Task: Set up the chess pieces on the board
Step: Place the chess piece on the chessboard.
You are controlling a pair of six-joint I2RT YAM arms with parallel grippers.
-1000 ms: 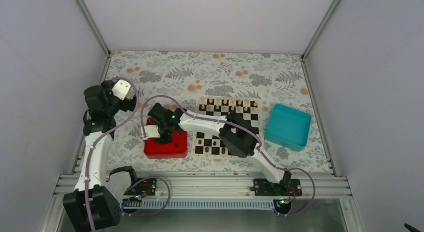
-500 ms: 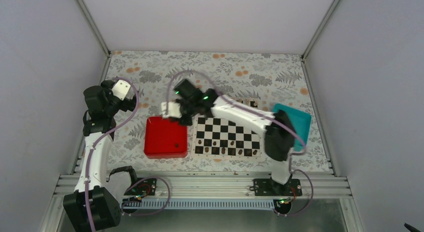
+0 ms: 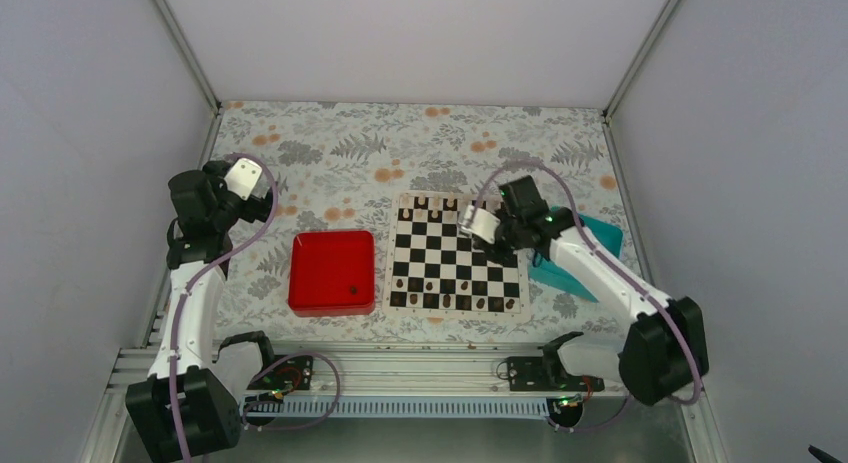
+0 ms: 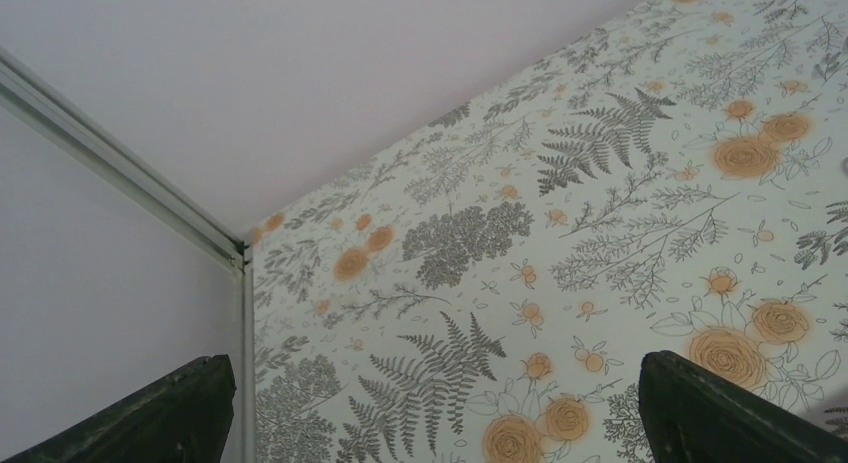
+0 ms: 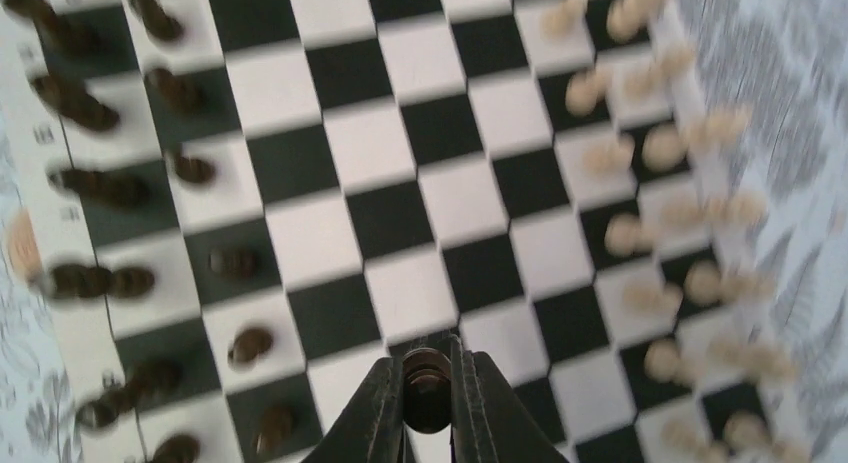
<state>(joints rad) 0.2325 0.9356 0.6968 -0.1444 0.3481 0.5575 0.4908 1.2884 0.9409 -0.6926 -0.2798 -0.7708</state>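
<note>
One dark chess piece clamped in right end effector above board; left end effector apart.

- a robot test cell in a lab, not a home: the board lies inside a small booth closed in by plain pale walls.
- bare aluminium frame posts rise at the corners behind the board, to its left and right.
- in front of the board, a slotted aluminium rail carries the bolted arm bases, with purple cables running loose.
- a floral printed cover is spread flat under the board, reaching out to the walls.
</note>
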